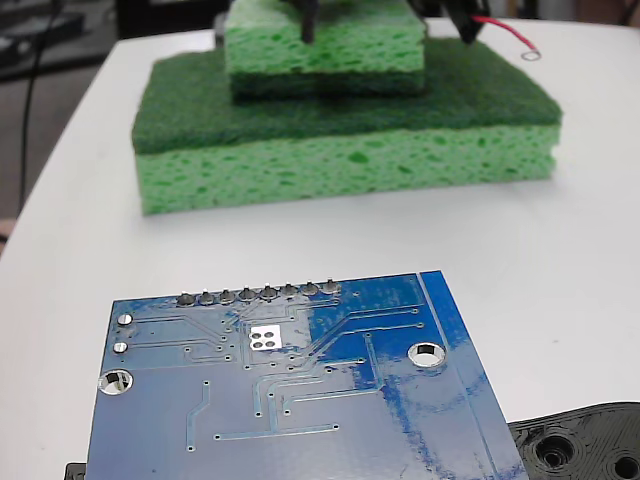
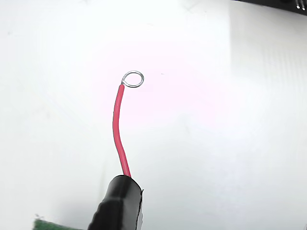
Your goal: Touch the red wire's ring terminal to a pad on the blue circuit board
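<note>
The blue circuit board (image 1: 300, 400) lies at the front of the fixed view. Its silver square pad (image 1: 266, 337) sits just below a row of grey solder bumps. The red wire (image 1: 505, 32) juts from a thick black sleeve (image 1: 465, 25) at the top right, far behind the board. The wire's ring terminal (image 1: 531, 54) hangs over the white table, apart from the board. The wrist view shows the red wire (image 2: 117, 124) curving up from the sleeve (image 2: 117, 206) to the ring terminal (image 2: 133, 79) over bare white tabletop. My gripper's fingers are cut off by the frame edges.
Two stacked green sponges (image 1: 345, 130) stand between board and wire, and a dark post (image 1: 309, 20) hangs in front of the upper one. A black plastic piece with round holes (image 1: 585, 445) lies at the board's right corner. A sponge corner (image 2: 48, 224) shows at the wrist view's bottom.
</note>
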